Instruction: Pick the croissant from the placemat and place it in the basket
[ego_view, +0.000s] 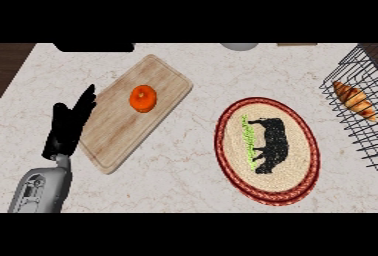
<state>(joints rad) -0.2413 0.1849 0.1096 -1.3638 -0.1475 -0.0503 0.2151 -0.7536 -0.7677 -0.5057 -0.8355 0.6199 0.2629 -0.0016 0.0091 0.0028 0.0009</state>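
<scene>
Head view: marble counter (184, 190) seen from steeply above, wide bare stretches along near edge and between board and mat. Left hand (70, 125) at far left, over left edge of wooden cutting board (148, 85), fingers straight and close together, pointing up-view, holding nothing. Right hand out of view. Orange round fruit (143, 98) lay on board, near its middle. Oval woven placemat (267, 150) with red rim and black animal figure sat right of centre, well apart from board, nothing resting on it. Wire basket (354, 105) cut off by right edge; croissant (354, 100) already lay inside it.
</scene>
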